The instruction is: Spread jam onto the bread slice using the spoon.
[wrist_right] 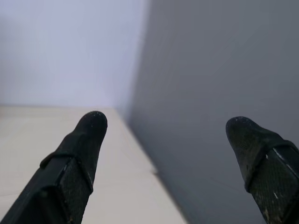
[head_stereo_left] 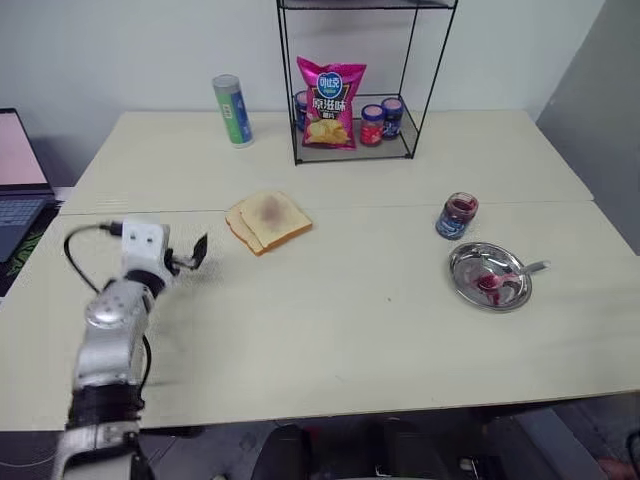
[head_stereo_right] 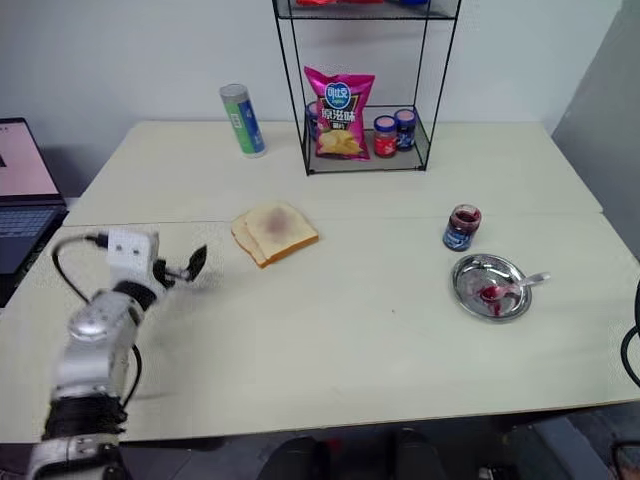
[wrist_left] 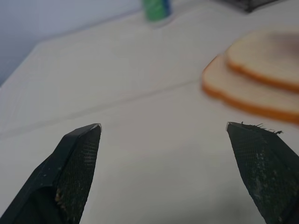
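Resting in the round steel dish (head_stereo_left: 489, 277) at the right of the tabletop (head_stereo_left: 330, 330), the spoon (head_stereo_left: 510, 275) lies with its handle over the dish's right rim and its bowl beside a smear of jam (head_stereo_left: 487, 283) on the dish floor. An open jam jar (head_stereo_left: 457, 216) stands just beyond the dish on the far side, dark jam visible inside. Two stacked slices sit left of centre; the upper bread slice (head_stereo_left: 274, 216) shows a faint reddish mark at its middle.

A wire rack (head_stereo_left: 355, 80) at the far edge holds a pink snack bag (head_stereo_left: 330, 103) and red-lidded jars (head_stereo_left: 382, 120); a green can (head_stereo_left: 232, 110) stands to its left. A laptop (head_stereo_left: 20, 180) sits off the left edge.

The left end effector (head_stereo_left: 197, 252) hovers open and empty over the left side, near the bread. The right end effector (wrist_right: 166, 140) is open, holding nothing. Wide bare surface lies between bread and dish and along the near edge.
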